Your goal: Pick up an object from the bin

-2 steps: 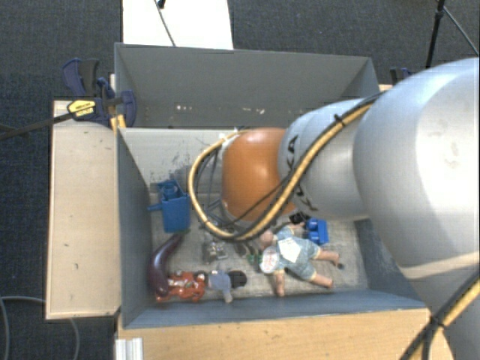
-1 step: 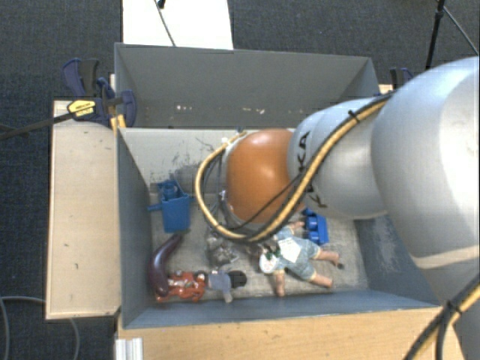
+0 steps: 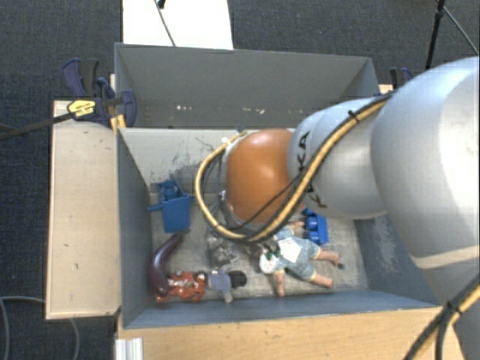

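- Under my orange wrist cover point(image 3: 259, 175), my pincer point(image 3: 220, 247) hangs low over the floor of the grey bin point(image 3: 240, 88), near the middle of its front half. I see it as a dark bit of metal below the cover, and I cannot tell whether it is apart or together, nor whether anything sits in it.
- Just beside the pincer, toward the bin's near wall, lies a small grey-blue figure point(image 3: 223, 280) with a dark head. It is the closest thing to me, flat on the floor.
- Next to that figure, farther from the pincer toward the view's left, lies a red-orange toy point(image 3: 184, 286), close against the near wall.
- Beyond it, a dark maroon curved piece point(image 3: 160, 261) bends up from the near left corner, its lower end by the red-orange toy.
- Farther back on that same side, a blue cup point(image 3: 175, 211) with a handle stands near the left wall, apart from the pincer.
- On the pincer's other side, near it, a doll point(image 3: 298, 257) in pale clothes lies on its back with bare legs spread toward the right wall.
- Just behind the doll, a small blue block point(image 3: 316, 228) pokes out from under my arm point(image 3: 420, 163).
- Yellow-and-black cables point(image 3: 206, 201) loop round the orange cover and run back along the arm, which comes in over the bin's right side.
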Available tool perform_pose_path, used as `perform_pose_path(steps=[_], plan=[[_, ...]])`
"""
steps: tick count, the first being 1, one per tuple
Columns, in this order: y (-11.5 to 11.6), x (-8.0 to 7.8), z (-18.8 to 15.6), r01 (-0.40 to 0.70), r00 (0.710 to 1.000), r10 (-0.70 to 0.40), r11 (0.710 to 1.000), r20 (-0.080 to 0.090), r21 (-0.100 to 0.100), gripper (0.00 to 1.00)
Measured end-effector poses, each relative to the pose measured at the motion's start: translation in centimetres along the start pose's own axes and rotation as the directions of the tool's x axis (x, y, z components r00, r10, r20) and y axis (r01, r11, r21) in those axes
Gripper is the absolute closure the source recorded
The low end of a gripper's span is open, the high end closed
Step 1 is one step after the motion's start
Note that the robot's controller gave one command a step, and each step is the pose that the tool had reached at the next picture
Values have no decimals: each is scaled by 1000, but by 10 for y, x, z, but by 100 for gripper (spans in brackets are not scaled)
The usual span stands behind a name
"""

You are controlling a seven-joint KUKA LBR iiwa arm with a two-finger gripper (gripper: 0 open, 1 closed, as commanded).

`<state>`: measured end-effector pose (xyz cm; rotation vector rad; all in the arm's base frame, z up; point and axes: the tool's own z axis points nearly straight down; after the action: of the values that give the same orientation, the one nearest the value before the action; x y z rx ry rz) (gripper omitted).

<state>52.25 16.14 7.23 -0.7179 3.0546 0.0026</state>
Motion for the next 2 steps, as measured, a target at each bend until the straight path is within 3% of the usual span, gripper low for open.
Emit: perform_pose_path(steps=[1,2], plan=[[0,0,0,-1,1000,1,1000,-1,0,100],[8,-20,-31,289,957,-289,957,-1,0,100]])
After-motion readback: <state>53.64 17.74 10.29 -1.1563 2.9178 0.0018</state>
